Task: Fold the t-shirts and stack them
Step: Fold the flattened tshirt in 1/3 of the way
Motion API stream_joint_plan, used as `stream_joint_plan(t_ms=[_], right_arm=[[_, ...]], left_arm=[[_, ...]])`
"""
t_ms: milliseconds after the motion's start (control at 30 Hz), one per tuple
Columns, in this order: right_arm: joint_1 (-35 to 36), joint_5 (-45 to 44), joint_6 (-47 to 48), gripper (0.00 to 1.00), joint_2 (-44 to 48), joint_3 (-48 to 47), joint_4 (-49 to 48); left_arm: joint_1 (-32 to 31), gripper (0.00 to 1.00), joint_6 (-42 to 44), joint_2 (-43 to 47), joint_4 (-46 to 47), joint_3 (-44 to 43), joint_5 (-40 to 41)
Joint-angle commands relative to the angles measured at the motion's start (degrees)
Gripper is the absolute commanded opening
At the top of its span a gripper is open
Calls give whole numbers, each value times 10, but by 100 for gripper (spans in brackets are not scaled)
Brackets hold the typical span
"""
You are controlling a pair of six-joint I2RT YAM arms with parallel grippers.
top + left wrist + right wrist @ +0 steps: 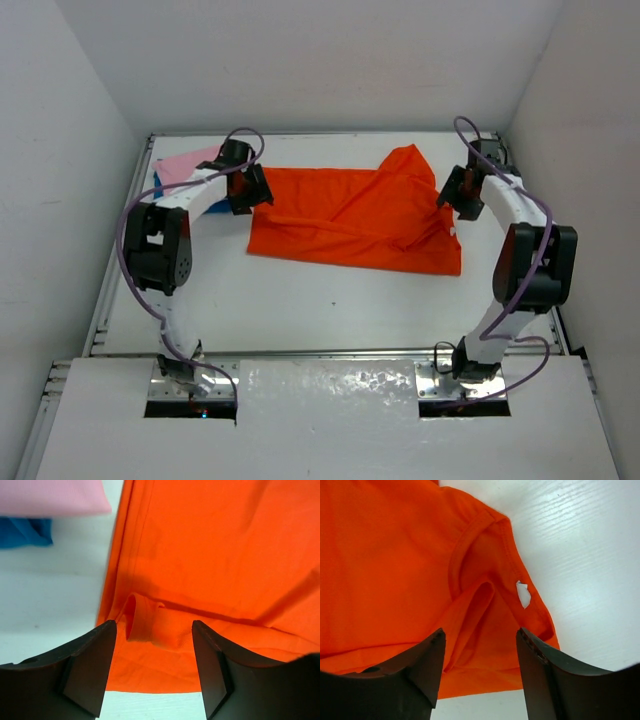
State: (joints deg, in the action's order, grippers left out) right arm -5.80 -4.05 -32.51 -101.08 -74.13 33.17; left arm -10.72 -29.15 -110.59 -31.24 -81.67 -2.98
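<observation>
Left pincer (pixel 154 625), right pincer (pixel 480 630): jaws apart | orange-red t-shirt (pixel 350 220) creased, spread flat

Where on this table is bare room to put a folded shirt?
Bare: the wide near strip of table between the orange t-shirt and the arm bases. Crowded: the far left corner, with the pink t-shirt and blue t-shirt.
</observation>
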Motion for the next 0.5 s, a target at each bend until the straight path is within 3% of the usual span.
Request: stream_joint_plan(t_ms=[0, 133, 233, 467], right_arm=[[-13, 38, 42, 59, 19, -30, 37], [-22, 56, 86, 60, 83, 52, 29], [-25, 62, 119, 55, 105, 108, 34], [-33, 131, 137, 53, 158, 206, -5]], left_arm=[[10, 60, 58, 36, -21, -27, 20], [10, 59, 96, 80, -33, 38, 26], [10, 55, 110, 117, -29, 101, 20], [10, 51, 107, 182, 31, 217, -2]])
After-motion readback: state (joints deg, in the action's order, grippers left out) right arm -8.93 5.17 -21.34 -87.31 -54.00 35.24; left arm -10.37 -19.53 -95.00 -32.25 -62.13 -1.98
